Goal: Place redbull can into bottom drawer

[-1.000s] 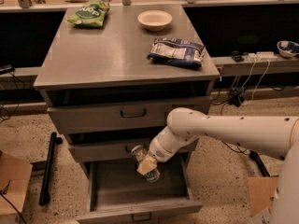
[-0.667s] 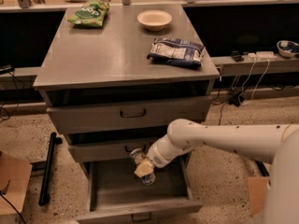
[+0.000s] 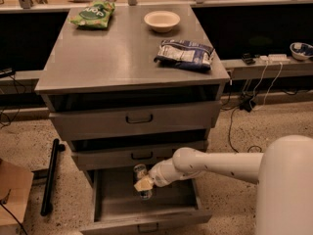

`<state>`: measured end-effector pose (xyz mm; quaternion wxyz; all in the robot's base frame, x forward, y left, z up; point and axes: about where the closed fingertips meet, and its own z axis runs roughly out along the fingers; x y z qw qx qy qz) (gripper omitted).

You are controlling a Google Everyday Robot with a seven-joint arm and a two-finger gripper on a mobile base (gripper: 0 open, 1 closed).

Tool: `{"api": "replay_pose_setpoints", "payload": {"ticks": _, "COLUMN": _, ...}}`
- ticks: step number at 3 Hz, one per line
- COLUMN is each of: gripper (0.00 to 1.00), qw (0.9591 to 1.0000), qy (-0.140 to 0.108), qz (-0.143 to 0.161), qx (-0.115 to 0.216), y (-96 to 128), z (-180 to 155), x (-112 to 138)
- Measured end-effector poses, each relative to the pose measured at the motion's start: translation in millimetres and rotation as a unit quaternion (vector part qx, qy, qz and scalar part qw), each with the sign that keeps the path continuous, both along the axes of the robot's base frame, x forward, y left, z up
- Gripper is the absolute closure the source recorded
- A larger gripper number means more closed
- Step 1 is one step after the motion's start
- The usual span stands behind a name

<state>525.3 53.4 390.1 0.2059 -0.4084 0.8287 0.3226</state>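
Note:
The bottom drawer (image 3: 146, 213) of the grey cabinet is pulled out and open. My gripper (image 3: 143, 182) reaches in from the right over the drawer's inside. It is shut on the redbull can (image 3: 141, 178), a slim can with a silver top, held about upright just above the drawer floor, toward the back middle. The can's lower part is partly hidden by the gripper's pale pads.
On the cabinet top (image 3: 112, 62) lie a green snack bag (image 3: 94, 14), a white bowl (image 3: 162, 20) and a blue-white bag (image 3: 186, 54). A black pole (image 3: 50, 175) lies on the floor at left, beside a cardboard box (image 3: 12, 192). Cables (image 3: 244, 106) run at right.
My gripper with the can has moved down and slightly left, deeper over the open bottom drawer. The arm has lowered with it.

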Motion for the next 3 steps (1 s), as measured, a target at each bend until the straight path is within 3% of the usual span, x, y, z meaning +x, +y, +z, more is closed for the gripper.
{"api": "replay_pose_setpoints", "payload": {"ticks": 1, "gripper": 1.0, "qw": 1.0, "qy": 0.0, "qz": 0.0, "qx": 0.0, "y": 0, "z": 0, "x": 0}}
{"api": "replay_pose_setpoints", "payload": {"ticks": 2, "gripper": 1.0, "qw": 0.9997, "qy": 0.004, "qz": 0.012, "qx": -0.02, "y": 7, "z": -24, "x": 0}}
{"api": "replay_pose_setpoints", "payload": {"ticks": 3, "gripper": 1.0, "qw": 0.9978, "qy": 0.012, "qz": 0.031, "qx": -0.058, "y": 15, "z": -71, "x": -3}}
